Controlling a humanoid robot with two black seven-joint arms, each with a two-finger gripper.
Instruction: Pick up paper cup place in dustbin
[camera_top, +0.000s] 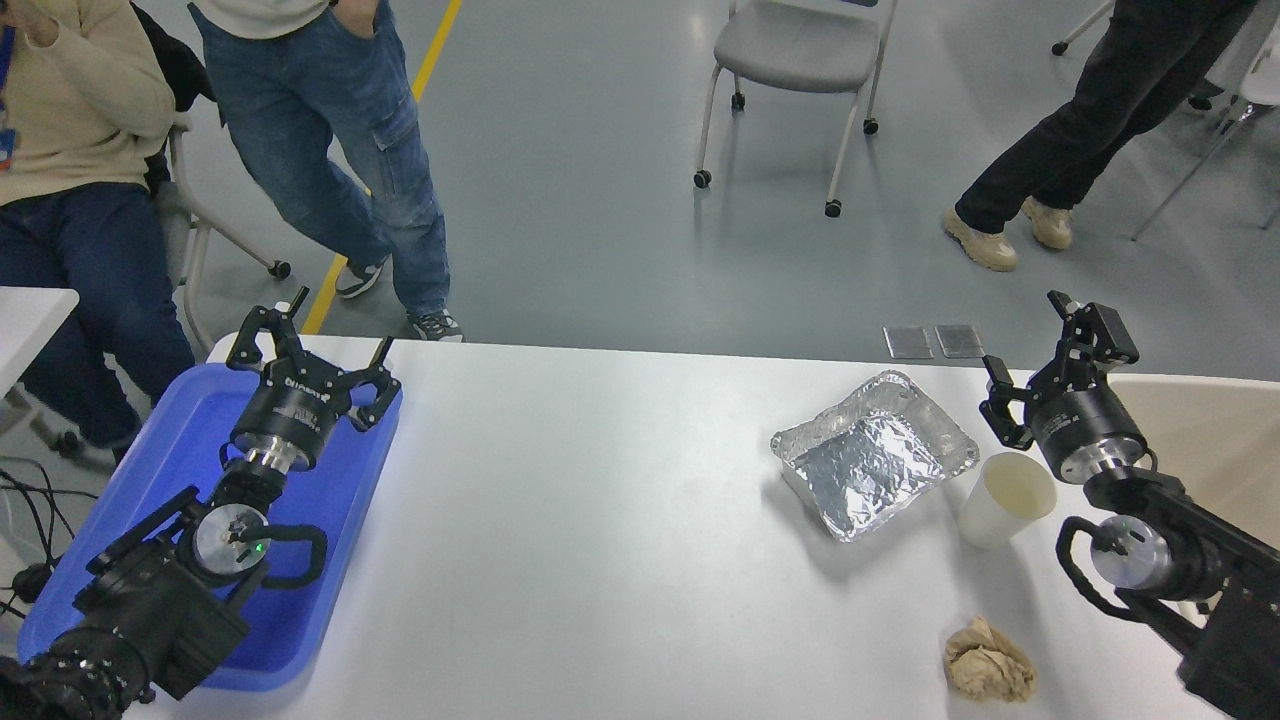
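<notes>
The off-white paper cup (1005, 498) stands upright on the white table (620, 520), just right of a crinkled foil tray. My right gripper (1050, 350) hovers open beyond the cup and a little to its right, with nothing between its fingers. The beige dustbin (1215, 440) sits at the right edge, partly hidden by my right arm. Parked at the lower left, my left gripper (310, 350) stands open over the blue tray.
A foil tray (872, 452) lies left of the cup. A crumpled brown paper ball (988, 660) rests near the front edge. A blue plastic tray (200, 530) covers the left end. People stand and sit beyond the table, with a grey chair (800, 60) behind.
</notes>
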